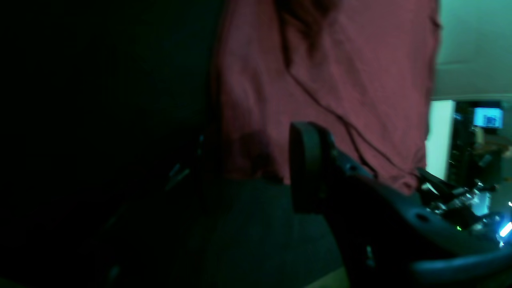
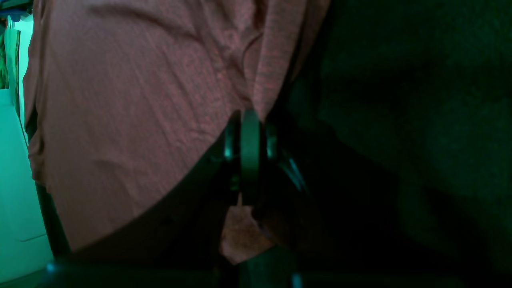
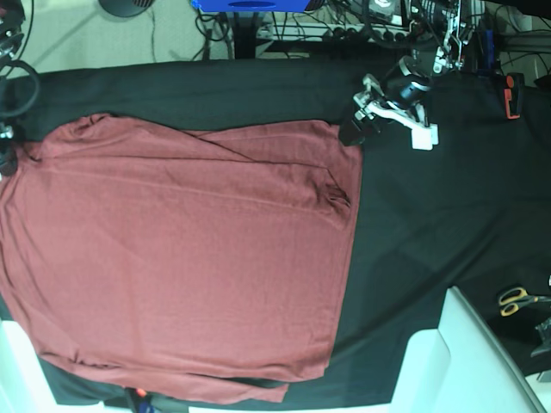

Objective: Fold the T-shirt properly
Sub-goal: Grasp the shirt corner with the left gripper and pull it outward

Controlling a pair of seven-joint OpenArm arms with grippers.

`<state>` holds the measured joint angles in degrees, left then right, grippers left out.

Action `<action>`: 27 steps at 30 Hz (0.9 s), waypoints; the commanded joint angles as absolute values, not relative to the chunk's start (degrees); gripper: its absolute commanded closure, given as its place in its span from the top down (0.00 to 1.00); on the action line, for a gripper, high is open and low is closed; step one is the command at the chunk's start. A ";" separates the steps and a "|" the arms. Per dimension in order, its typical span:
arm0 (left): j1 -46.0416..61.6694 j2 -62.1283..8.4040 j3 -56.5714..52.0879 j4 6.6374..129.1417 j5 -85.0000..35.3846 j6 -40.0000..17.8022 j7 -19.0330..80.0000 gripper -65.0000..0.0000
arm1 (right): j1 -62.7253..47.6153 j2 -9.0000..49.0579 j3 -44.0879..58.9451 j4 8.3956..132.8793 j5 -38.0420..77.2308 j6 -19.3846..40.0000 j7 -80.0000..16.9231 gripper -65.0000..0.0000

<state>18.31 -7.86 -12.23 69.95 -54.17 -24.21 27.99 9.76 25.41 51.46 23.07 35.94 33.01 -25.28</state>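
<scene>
The T-shirt (image 3: 181,258) lies spread flat on the black-covered desk (image 3: 430,215), filling the base view from 9 o'clock to the centre, with a sleeve folded across its top edge and another strip of cloth along the bottom hem at 6 o'clock. A small pucker (image 3: 336,196) sits near its right edge. The left gripper (image 3: 355,129) is moving at 1 o'clock, just at the shirt's upper right corner; in its wrist view one dark finger (image 1: 306,168) stands before the red cloth with nothing visibly between the fingers, which sit partly apart. The right gripper (image 2: 250,156) is partly in the base view, at the left edge; its wrist view shows its fingers pressed together with a scrap of red cloth poking out below them, pinching the shirt's edge. Scissors (image 3: 519,299) lie at 4 o'clock, well apart from the shirt.
</scene>
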 commanded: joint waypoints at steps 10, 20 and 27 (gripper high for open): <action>16.75 -8.13 -10.77 67.12 -53.93 -23.69 28.00 0.34 | 10.51 26.86 51.38 23.60 36.62 33.54 -24.92 0.00; 18.86 -9.36 -11.03 70.73 -54.29 -23.43 28.88 0.00 | 10.42 26.95 51.74 23.96 36.62 33.54 -25.19 0.00; 21.67 -9.63 -16.22 78.99 -54.29 -23.43 36.70 0.00 | 6.64 25.01 52.00 35.74 36.97 33.54 -32.92 0.00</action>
